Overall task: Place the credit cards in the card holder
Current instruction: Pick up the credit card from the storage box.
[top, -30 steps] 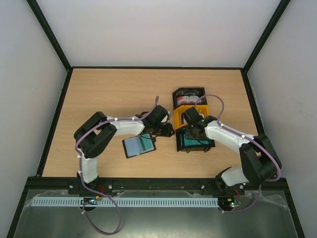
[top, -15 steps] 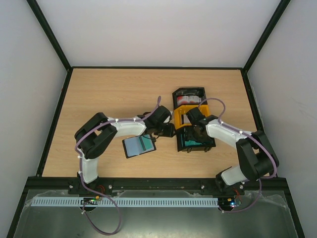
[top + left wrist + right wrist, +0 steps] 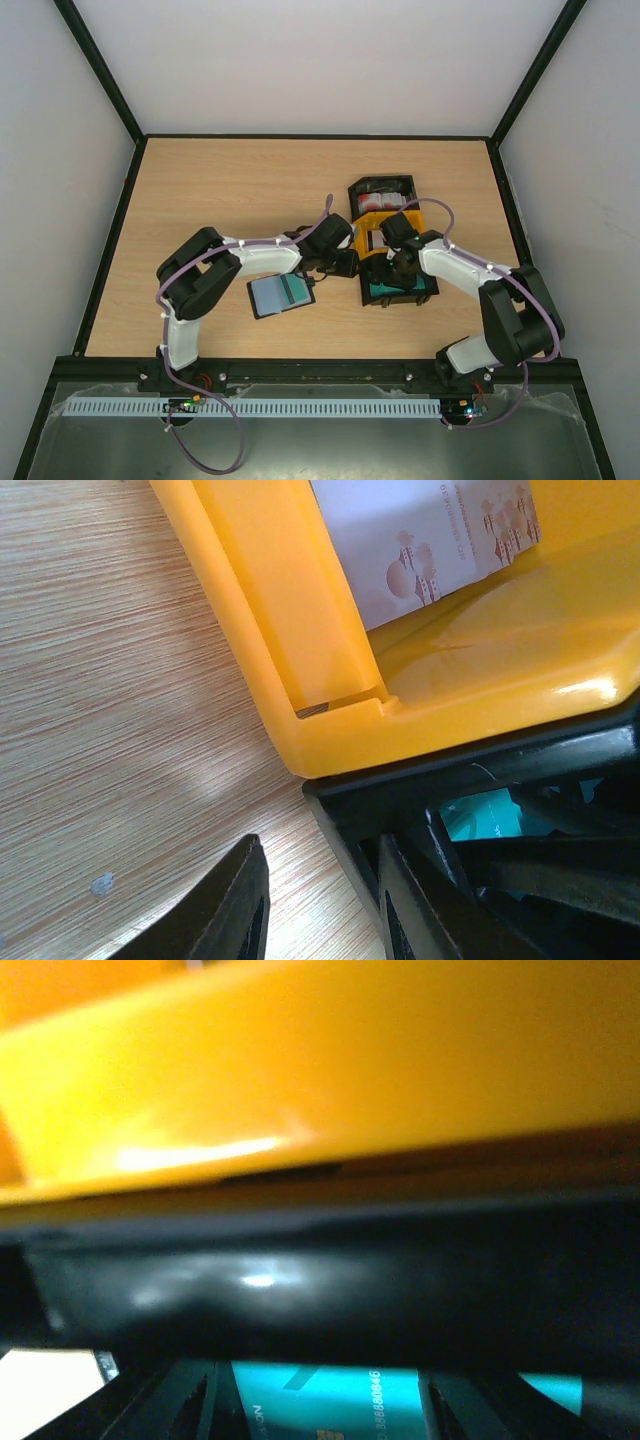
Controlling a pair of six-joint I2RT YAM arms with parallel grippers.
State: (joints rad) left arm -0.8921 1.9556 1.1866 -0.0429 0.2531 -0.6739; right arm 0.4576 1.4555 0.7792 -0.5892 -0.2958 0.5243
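Top view bright and even, light from overhead, only soft faint shadows on the table (image 3: 200, 190), sharp throughout. Left wrist view sharp on the wood grain, glare patch on the yellow bin (image 3: 300, 600), bottom edge dark. Right wrist view too close, heavily blurred; glare streaks on yellow plastic and the black bin (image 3: 300, 1280); teal card (image 3: 320, 1400) print barely legible.

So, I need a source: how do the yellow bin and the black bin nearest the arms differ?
The yellow bin holds a pale card with reddish print; the near black bin holds teal cards. The yellow bin lies farther back than the black one. Both hold cards.
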